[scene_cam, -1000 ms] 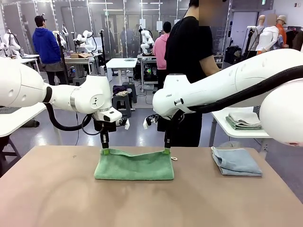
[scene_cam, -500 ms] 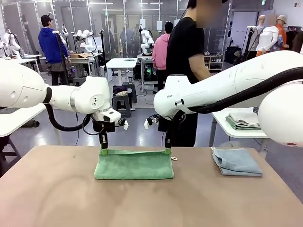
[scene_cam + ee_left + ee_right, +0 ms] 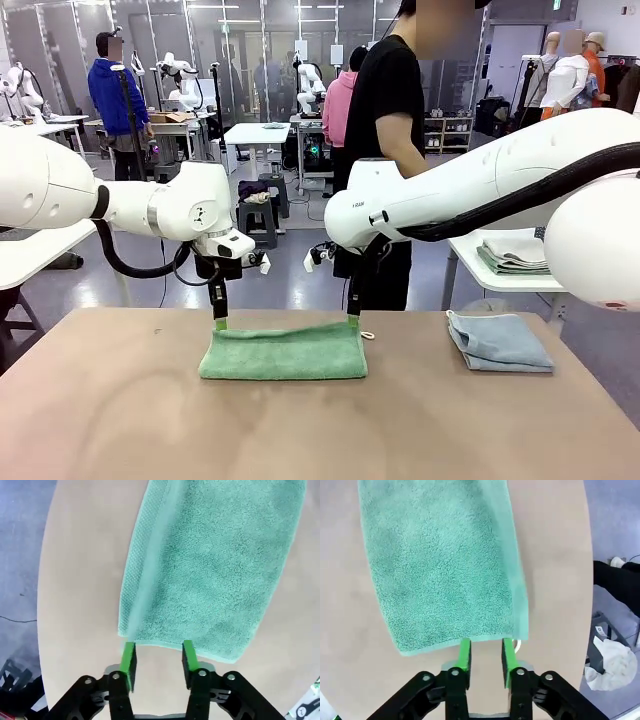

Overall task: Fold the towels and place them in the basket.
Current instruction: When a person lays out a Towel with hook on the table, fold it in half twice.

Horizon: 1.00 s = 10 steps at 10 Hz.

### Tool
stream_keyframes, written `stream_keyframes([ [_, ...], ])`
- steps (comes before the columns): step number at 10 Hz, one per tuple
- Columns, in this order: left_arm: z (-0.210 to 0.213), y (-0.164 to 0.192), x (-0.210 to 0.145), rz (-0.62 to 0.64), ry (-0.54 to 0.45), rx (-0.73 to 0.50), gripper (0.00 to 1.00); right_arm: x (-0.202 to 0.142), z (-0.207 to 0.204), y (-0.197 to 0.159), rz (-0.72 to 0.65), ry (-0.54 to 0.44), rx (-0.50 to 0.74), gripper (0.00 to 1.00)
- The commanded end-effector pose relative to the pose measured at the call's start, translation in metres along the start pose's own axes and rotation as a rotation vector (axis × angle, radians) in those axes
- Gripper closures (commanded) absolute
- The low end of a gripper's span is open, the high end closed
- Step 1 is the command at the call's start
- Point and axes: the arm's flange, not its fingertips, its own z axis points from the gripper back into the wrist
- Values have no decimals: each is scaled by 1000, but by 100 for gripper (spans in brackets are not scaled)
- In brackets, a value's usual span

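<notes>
Mint green towel [image 3: 283,352] with corner loop [image 3: 368,335]

The mint-green towel [image 3: 283,352] was plain, the folded towel [image 3: 498,342] pale blue-grey, the table [image 3: 120,420] tan, the finger pads [image 3: 129,659] bright green.

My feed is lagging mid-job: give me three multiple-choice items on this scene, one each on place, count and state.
1. Relative to the green towel, the blue-grey towel lies: A) on top; B) to its left; C) to its right, apart, on the table.
2. Towels on this table: A) two; B) one; C) three.
3. The left hand and right hand are: A) shut on cloth; B) open; C) one open, one shut.
Answers: C, it lies flat, apart; A, one green, one blue-grey; B, the pads stand apart in both wrist views.
</notes>
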Motion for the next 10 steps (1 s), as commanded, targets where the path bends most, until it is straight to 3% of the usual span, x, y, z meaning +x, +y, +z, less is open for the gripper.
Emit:
stream_keyframes([
  [1, 7, 0, -7, 12, -29, 49, 40, -5, 6, 3, 24, -30, -41, 38],
  [2, 20, -7, -14, -17, -45, 47, 34, -7, 17, 12, 22, -35, -40, 33],
  [3, 40, -22, -29, -82, -58, -10, 34, -13, 37, 31, 25, -51, -35, 18],
  [5, 86, -55, -78, -173, -99, -45, 34, -36, 81, 89, -61, -60, 28, 18],
  [7, 102, -62, -121, -258, -254, -66, 34, -59, 105, 139, -339, -100, 91, 18],
  [8, 97, -54, -141, -289, -362, -99, 34, -68, 110, 162, -459, -74, 62, 18],
  [10, 76, -39, -183, -355, -584, -146, 34, -68, 110, 197, -439, -46, 47, 18],
])
